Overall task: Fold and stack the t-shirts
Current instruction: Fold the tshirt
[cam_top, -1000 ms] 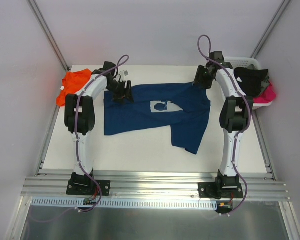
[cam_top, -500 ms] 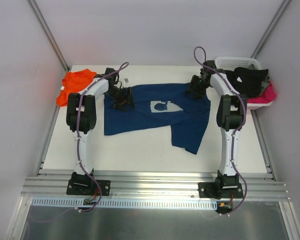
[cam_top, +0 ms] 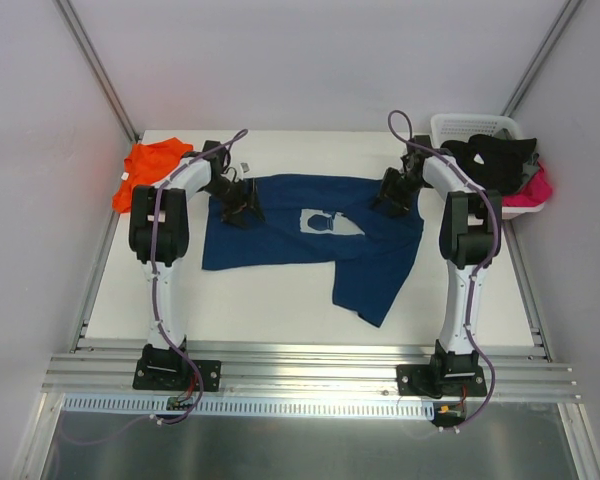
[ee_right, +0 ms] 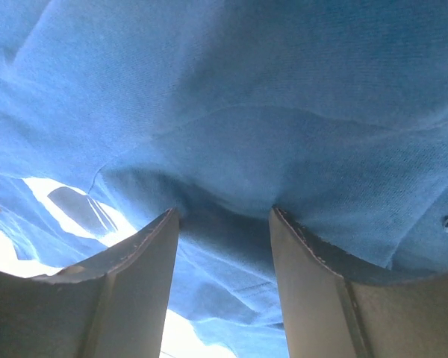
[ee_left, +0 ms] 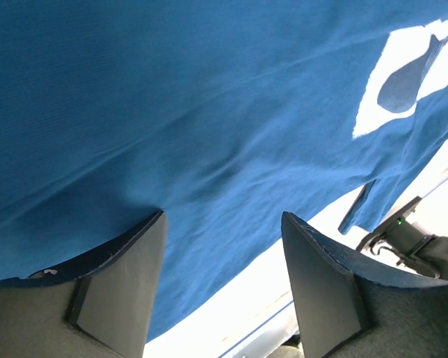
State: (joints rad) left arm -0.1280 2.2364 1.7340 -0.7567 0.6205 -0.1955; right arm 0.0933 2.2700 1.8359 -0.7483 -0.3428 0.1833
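Observation:
The navy t-shirt (cam_top: 300, 245) lies spread on the white table, its pale chest print (cam_top: 320, 218) facing up and one side folded down toward the front. My left gripper (cam_top: 242, 207) is over its left part and my right gripper (cam_top: 388, 197) is over its right part, both well in from the upper edge. In the left wrist view the gripper (ee_left: 222, 216) has its jaws wide apart against the navy cloth (ee_left: 172, 89). In the right wrist view the gripper (ee_right: 222, 211) is also open, with cloth (ee_right: 284, 74) bunched at its tips. The orange t-shirt (cam_top: 152, 170) lies crumpled at the back left.
A white basket (cam_top: 460, 124) stands at the back right corner, holding dark cloth (cam_top: 500, 155) and pink cloth (cam_top: 535, 190). Metal frame posts rise at both back corners. Bare table (cam_top: 280, 305) shows in front of the navy shirt.
Both grippers have come down and moved toward the near edge. The navy shirt has slid nearer and slightly left with them.

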